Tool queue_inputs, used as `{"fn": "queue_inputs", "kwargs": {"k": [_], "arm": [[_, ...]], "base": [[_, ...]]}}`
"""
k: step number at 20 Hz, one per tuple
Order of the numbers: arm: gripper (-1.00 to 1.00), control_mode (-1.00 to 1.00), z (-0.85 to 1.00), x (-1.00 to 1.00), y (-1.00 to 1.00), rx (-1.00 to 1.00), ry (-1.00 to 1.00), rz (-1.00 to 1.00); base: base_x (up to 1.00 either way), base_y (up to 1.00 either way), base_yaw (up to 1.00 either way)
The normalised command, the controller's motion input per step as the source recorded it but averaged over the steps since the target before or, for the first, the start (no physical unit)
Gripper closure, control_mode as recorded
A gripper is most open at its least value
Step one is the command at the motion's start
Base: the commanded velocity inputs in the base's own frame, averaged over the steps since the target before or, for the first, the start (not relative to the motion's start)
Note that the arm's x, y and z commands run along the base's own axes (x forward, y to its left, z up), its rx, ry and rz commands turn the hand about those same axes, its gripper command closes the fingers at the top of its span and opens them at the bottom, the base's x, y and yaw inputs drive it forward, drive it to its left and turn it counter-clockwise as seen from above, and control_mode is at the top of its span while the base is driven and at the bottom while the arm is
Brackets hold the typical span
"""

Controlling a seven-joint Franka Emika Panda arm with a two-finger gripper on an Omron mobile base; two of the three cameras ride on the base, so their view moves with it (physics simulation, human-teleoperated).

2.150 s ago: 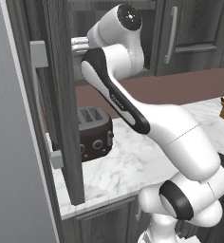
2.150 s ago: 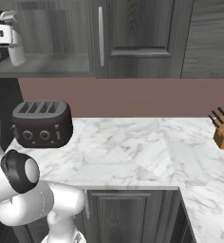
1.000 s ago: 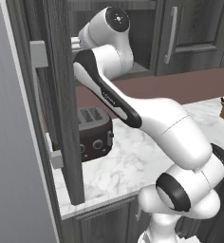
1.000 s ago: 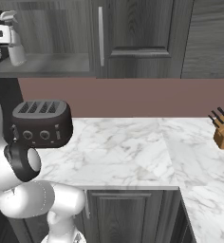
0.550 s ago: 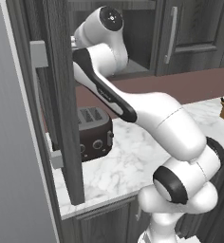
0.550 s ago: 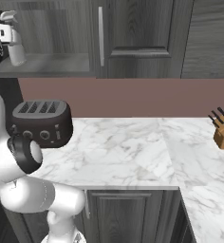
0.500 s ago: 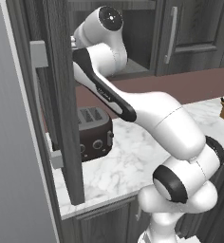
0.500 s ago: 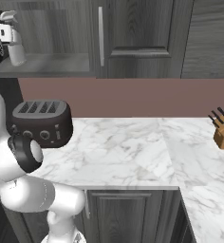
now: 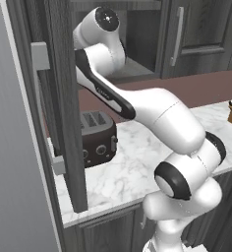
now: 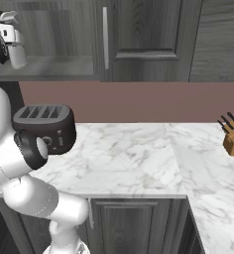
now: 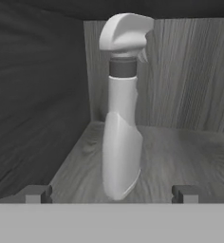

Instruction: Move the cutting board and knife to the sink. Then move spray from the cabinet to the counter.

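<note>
- reaching into the cabinet point(image 9: 137, 74) now, you've got the gripper point(image 11: 109, 193) lined up on the spray point(image 11: 120, 109), which stands on the grey shelf point(image 11: 190, 152) dead ahead.
- the fingertips point(image 11: 37, 193) sit wide apart at the bottom of the hand view, one to each side of the bottle's base, so the gripper is spread open and holds nothing.
- here's the relation that counts: the bottle's long axis runs upright, straight up from between the fingers, trigger head at the top and tipped toward the right of the hand view.
- the body sits nearly centred between the tips, a touch toward the right one. whether it is already between the fingers or just ahead of them, you cannot tell from this angle.
- from the right base view the spray point(image 10: 12, 42) shows at the far left on the shelf, above the toaster point(image 10: 44, 126) and the counter point(image 10: 139, 154).
- my read: a short push forward, then close on the lower body, below the dark collar. watch the cabinet's left wall, close beside the left finger.
</note>
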Motion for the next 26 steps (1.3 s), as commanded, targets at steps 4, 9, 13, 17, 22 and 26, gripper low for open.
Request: {"fn": "queue_inputs", "kwargs": {"k": [4,9,13,17,22,26], "arm": [[-1.00,-1.00,0.00,0.29,0.11,-0.02,0.00,0.00],[-1.00,-1.00,0.00,0.26,0.07,-0.02,0.00,0.00],[-1.00,-1.00,-0.01,0.26,0.07,-0.02,0.00,0.00],[-1.00,-1.00,-0.04,0.18,0.11,-0.04,0.00,0.00],[-1.00,-1.00,-0.03,0.06,0.12,-0.04,0.00,0.00],[-1.00,-1.00,-0.03,0.00,0.03,-0.01,0.00,-0.01]], "base": [[0.00,0.00,0.00],[0.00,0.00,0.00],[0.00,0.00,0.00],[0.00,0.00,0.00],[0.00,0.00,0.00],[0.00,0.00,0.00]]}}
